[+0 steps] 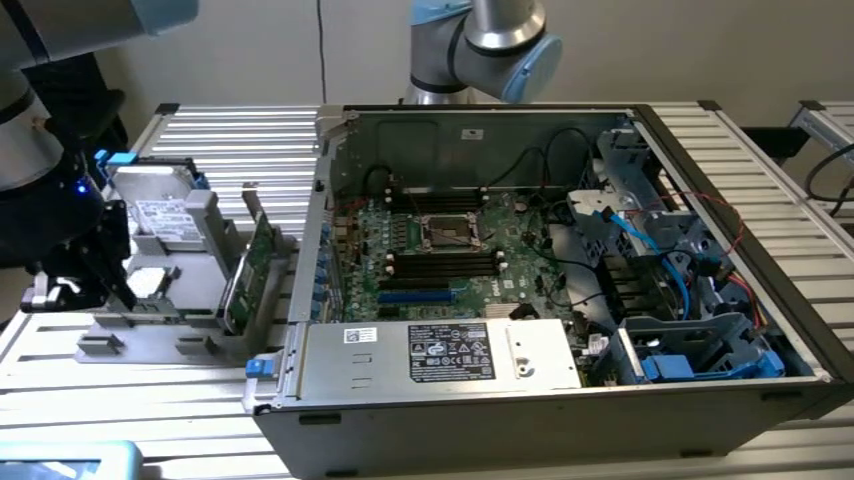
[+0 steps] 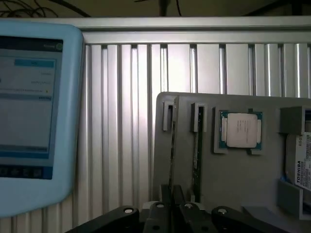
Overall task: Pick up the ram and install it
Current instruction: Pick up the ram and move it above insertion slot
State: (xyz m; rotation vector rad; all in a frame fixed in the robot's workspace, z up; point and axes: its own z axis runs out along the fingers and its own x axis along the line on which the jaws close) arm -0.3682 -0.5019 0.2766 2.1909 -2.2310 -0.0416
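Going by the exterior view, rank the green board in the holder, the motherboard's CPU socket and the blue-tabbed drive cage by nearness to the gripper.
1. Green board, standing in the grey holder near the gripper, exterior view's left.
2. CPU socket, middle of the case.
3. Blue-tabbed drive cage, exterior view's right.

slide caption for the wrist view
tool at a gray holder with two edge-on boards, a CPU chip and a hard drive

a robot lab (opened pc case (image 1: 534, 420) on slatted bench (image 1: 227, 130)).
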